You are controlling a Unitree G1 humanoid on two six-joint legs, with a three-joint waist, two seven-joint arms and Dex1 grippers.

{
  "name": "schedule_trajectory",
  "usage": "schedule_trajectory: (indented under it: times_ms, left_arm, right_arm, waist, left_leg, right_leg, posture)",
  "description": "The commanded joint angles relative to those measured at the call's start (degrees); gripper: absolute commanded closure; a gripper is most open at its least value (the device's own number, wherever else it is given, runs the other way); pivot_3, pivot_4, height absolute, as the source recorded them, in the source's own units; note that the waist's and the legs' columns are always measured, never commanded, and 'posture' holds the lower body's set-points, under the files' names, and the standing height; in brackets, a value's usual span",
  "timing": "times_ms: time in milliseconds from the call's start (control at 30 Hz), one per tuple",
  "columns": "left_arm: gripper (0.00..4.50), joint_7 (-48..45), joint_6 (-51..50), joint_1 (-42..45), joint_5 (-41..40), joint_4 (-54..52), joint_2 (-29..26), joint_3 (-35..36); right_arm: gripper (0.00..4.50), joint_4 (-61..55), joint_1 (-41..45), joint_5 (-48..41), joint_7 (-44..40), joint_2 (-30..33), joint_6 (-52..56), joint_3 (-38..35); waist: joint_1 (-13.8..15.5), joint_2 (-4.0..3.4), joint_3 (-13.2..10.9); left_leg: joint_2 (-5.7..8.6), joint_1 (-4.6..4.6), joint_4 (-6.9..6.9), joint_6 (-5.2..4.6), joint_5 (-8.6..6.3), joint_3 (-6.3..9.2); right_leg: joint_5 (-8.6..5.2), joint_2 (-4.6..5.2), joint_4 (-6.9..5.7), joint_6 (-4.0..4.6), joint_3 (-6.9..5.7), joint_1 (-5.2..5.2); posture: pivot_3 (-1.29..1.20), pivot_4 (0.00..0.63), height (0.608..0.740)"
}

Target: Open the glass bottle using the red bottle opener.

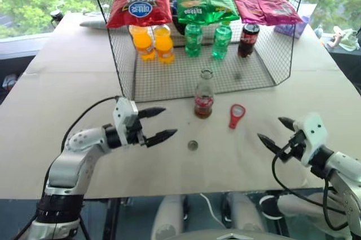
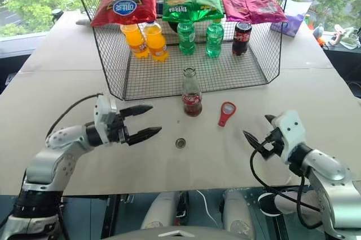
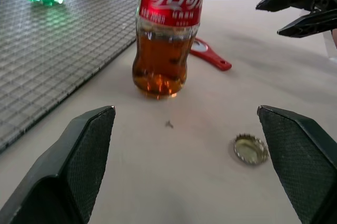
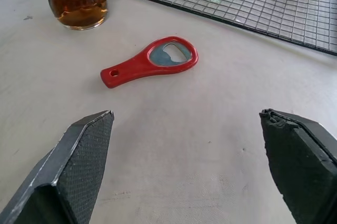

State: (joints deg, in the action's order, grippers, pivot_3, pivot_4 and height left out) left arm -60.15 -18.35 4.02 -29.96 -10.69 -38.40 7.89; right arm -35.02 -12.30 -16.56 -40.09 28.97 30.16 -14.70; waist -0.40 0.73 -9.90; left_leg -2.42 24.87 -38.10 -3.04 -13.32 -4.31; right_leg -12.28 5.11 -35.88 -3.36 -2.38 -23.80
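Presently both pincers stand wide apart and hold nothing. The left pincer point(image 1: 157, 124) hovers just above the bench point(image 1: 67, 93), its 2 black fingers pointing toward the middle of the surface. The right pincer point(image 1: 276, 133) hovers at the opposite side, its fingers pointing back toward the left one.

Between the 2 pincers, and further out from both, the glass bottle point(image 1: 204, 94) stands upright on the bench, its mouth uncapped and the dark drink filling only its lower part. It sits ahead of the left pincer's fingertips and a little to their right, apart from them. A loose metal cap point(image 1: 193, 145) lies on the bench nearer than the bottle, just beyond the left pincer's lower fingertip and not touching it; in the left wrist view it lies close to 1 finger point(image 3: 300, 155).

The red bottle opener point(image 1: 236, 115) lies flat on the bench just to the right of the bottle, apart from it, with its ring head toward the far side and its handle toward the near edge. It is ahead of the right pincer, to that pincer's left, and well clear of its fingers point(image 4: 79, 166).

Beyond the bottle stands a wire basket point(image 1: 169, 76) holding 2 orange bottles point(image 1: 153, 43), 2 green bottles point(image 1: 207, 40) and 1 dark bottle with a red cap point(image 1: 247, 39). 3 snack bags point(image 1: 203, 2) rest on its top.
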Motion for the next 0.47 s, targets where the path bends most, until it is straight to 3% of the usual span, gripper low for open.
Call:
schedule_trajectory:
  times_ms: [33, 200, 467]
  left_arm:
    - [0.03, 2.8, 0.7, -1.4, 0.5, 1.5, -0.2, 3.7]
    - [0.03, 8.7, -1.6, 1.8, -0.6, 5.1, 1.7, 6.8]
    - [0.03, 9.6, -0.9, -0.3, 0.2, 6.6, 1.4, 8.9]
  right_arm:
    - [0.00, 1.0, -3.5, -0.8, -1.1, 1.2, -5.2, -4.7]
    - [0.00, 2.4, -8.4, -1.2, -1.8, 1.2, -10.4, -6.6]
    - [0.00, 7.1, -12.1, -0.4, -0.3, 0.2, -17.6, -7.9]
  waist:
    - [0.1, 0.00, 0.0]
    - [0.5, -0.01, 0.0]
    - [0.4, -0.01, 0.0]
  left_leg:
    - [0.00, 0.01, 0.02, 0.00, 0.00, 0.00]
    - [0.01, 0.02, 0.04, 0.00, 0.00, 0.01]
    - [0.01, 0.01, 0.04, 0.00, -0.01, -0.04]
  right_leg:
    - [0.01, 0.01, 0.01, 0.03, 0.00, 0.00]
    - [0.01, 0.00, 0.03, 0.01, -0.02, -0.01]
    - [0.02, 0.01, 0.04, 0.03, 0.02, -0.02]
  posture:
    - [0.00, 0.150, 0.740]
    - [0.00, 0.150, 0.740]
    - [0.00, 0.150, 0.740]
